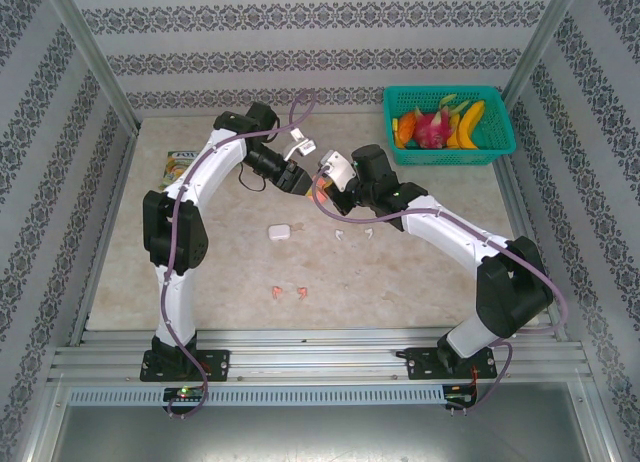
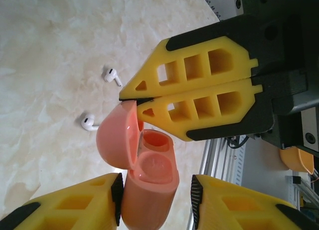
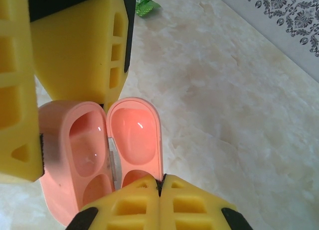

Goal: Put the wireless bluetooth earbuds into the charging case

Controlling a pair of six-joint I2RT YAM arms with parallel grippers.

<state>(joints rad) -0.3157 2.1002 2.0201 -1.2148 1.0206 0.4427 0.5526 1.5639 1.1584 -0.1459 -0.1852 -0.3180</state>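
TOP — finds left gripper [image 1: 303, 179] and right gripper [image 1: 322, 189] tip to tip; white earbuds [image 1: 340, 235] on table [image 1: 415, 255] just base-side of them, pink earbuds [image 1: 272, 294] farther that way | LEFT WRIST — shows left jaws narrowed around pink charging case [image 2: 149, 175], one pad touching, other just clear | RIGHT WRIST — shows right jaws pinched shut on rim of its open lid [image 3: 134, 130]

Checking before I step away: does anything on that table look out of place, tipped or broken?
Nothing looks broken or spilled. The white earbuds and pink earbuds lie loose on the table, and the open pink case is empty.
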